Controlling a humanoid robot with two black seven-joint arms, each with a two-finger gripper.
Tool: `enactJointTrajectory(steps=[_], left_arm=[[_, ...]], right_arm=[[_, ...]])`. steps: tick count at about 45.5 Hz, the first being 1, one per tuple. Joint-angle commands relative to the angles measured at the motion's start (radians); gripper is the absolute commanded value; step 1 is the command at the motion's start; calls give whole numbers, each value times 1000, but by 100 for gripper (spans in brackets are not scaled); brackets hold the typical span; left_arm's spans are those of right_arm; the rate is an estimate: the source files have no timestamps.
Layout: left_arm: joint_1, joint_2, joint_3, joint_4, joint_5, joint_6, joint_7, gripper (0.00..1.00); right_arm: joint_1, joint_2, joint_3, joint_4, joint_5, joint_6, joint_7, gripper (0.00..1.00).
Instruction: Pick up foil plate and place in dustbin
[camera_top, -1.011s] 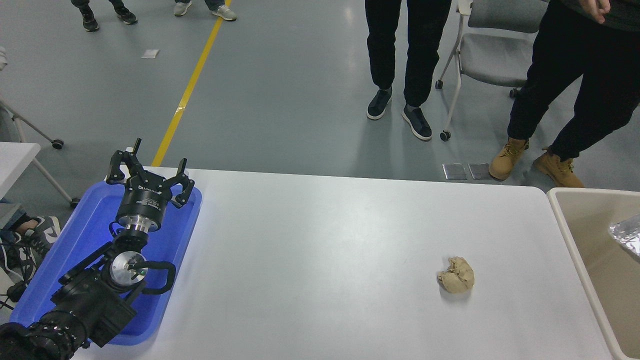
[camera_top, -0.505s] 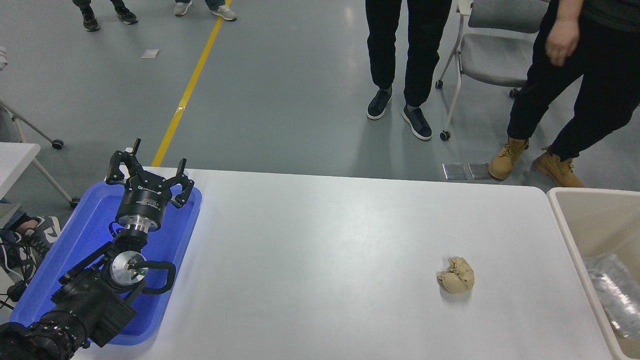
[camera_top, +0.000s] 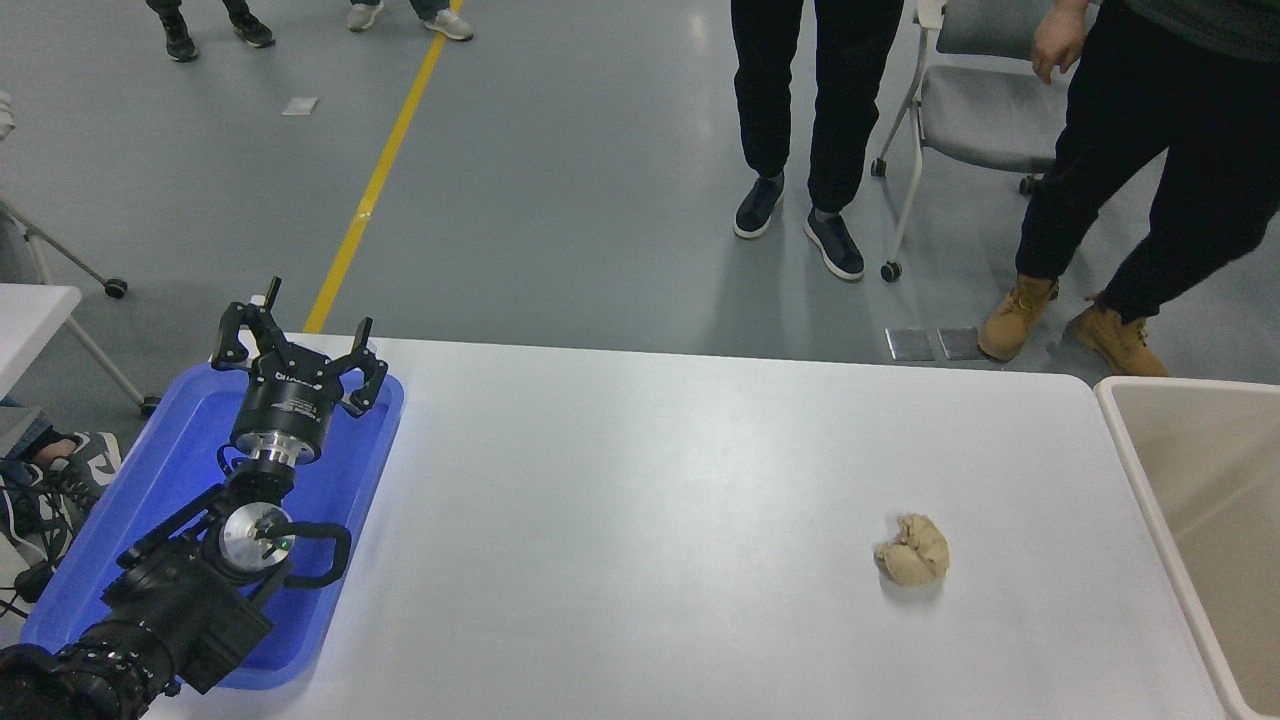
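- The left gripper (camera_top: 298, 352) is parked at the near left over the blue tray (camera_top: 150, 500), its fingers spread wide and holding nothing
- The right arm is out of view, so nothing can be said of how its gripper stands
- The dustbin (camera_top: 1135, 455) sits against the right end of the white table (camera_top: 640, 500); only its left wall, its pale rim and part of its beige inside show, the rest is cut off by the picture's right edge
- The foil plate shows nowhere on the table or in the visible part of the bin; whether it lies deeper in the bin beyond the picture's edge cannot be told
- A crumpled paper ball (camera_top: 912, 550) lies on the table near the bin's left wall, apart from it; it is no part of this task and is best left where it is
- My reading is that the placing is either done or hidden, so the sound move is to confirm where the plate is before anything else
- If the right arm comes in again, it should pass above the bin's rim and well over the paper ball, so as not to knock either
- People (camera_top: 1150, 160) stand at the far side, by a grey chair (camera_top: 985, 110); any arm travel should stay low and over the table
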Motion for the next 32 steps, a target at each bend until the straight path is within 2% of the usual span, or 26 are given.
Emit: enactJointTrajectory(steps=[1, 18, 32], left_arm=[[0, 0, 0, 0, -1, 0, 0, 100], [0, 0, 0, 0, 0, 0, 0, 100], [1, 0, 0, 0, 0, 0, 0, 100]], right_arm=[[250, 23, -4, 66, -136, 53, 0, 100], [465, 150, -36, 190, -239, 148, -2, 100], [609, 300, -222, 282, -240, 223, -2, 100]])
